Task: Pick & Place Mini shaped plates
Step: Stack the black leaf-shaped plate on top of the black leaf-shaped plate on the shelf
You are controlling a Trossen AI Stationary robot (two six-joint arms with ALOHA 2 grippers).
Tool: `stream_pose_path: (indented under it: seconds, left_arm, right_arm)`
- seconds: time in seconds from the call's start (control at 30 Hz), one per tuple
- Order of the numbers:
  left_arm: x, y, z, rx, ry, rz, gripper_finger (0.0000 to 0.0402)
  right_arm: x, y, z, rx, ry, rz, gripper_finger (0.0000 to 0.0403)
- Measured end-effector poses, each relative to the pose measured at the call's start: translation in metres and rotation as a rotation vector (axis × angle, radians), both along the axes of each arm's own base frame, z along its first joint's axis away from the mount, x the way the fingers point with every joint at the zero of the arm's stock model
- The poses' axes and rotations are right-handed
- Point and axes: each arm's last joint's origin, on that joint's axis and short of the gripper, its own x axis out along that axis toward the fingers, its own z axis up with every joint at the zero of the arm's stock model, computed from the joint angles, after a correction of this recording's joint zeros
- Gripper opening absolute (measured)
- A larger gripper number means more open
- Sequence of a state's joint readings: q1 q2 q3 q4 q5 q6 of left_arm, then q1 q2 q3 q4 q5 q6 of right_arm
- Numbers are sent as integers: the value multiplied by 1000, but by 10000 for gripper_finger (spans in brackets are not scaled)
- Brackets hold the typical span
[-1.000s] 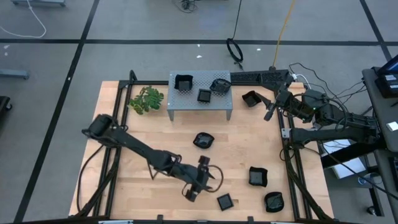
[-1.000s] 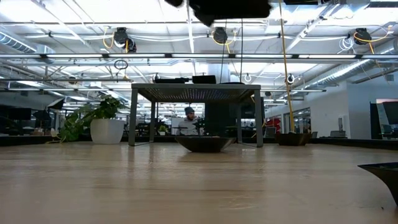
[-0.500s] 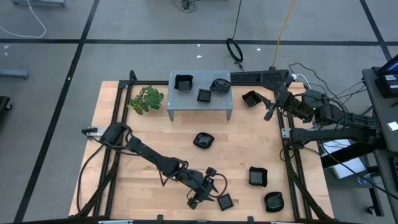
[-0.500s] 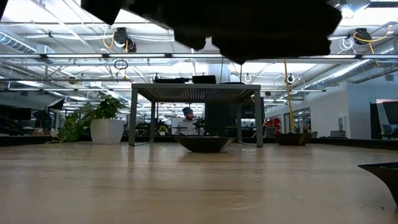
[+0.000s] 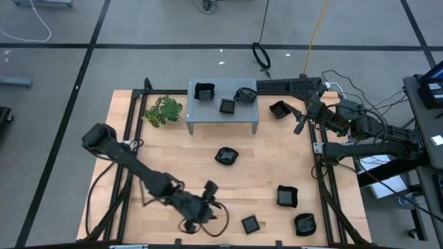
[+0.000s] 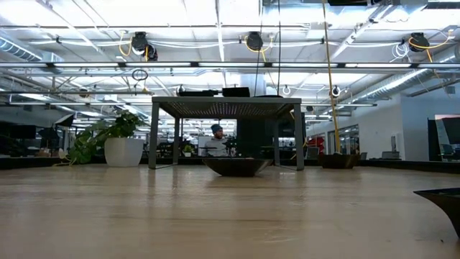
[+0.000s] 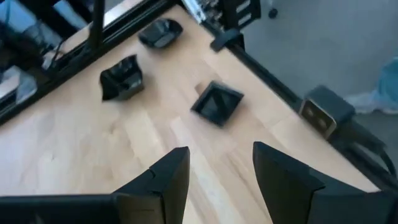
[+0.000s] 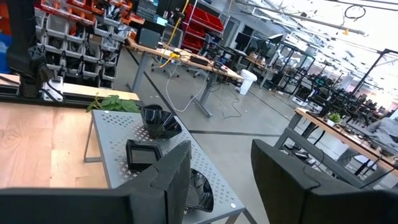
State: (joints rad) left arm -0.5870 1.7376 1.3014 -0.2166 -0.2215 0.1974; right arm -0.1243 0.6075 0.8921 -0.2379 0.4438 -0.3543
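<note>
High view: left pincer (image 5: 199, 209) well above the bench (image 5: 138, 159) near its front edge, jaws about half open, holding nothing. Square plate (image 5: 250, 224) lies on the bench just to its right, apart from the fingers. Two more plates (image 5: 287, 196) sit farther right, one (image 5: 225, 156) mid-bench, three on the stand (image 5: 221, 104). Right pincer (image 5: 302, 119) waits at the right rear edge, open, empty, beside another plate (image 5: 279, 109).

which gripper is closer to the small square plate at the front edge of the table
Left. The left gripper hangs open just beside the small square plate; the right gripper waits open at the table's far right edge.
</note>
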Motion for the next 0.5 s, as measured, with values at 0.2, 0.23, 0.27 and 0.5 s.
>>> stream_pose_path:
  seconds: [0.2, 0.23, 0.27, 0.5]
  left_arm:
    - [-32, -12, -2, 69, 121, 62, 182]
    - [-34, -12, -2, 57, 142, 75, 182]
    - [-37, -12, -2, 49, 170, 87, 182]
    - [-68, -1, 7, 105, 335, 113, 182]
  right_arm:
    - [0, 0, 0, -1, -1, 0, 155]
    - [0, 0, 0, 0, 0, 0, 155]
    - [0, 0, 0, 0, 1, 0, 155]
    - [6, 1, -2, 153, -72, 41, 155]
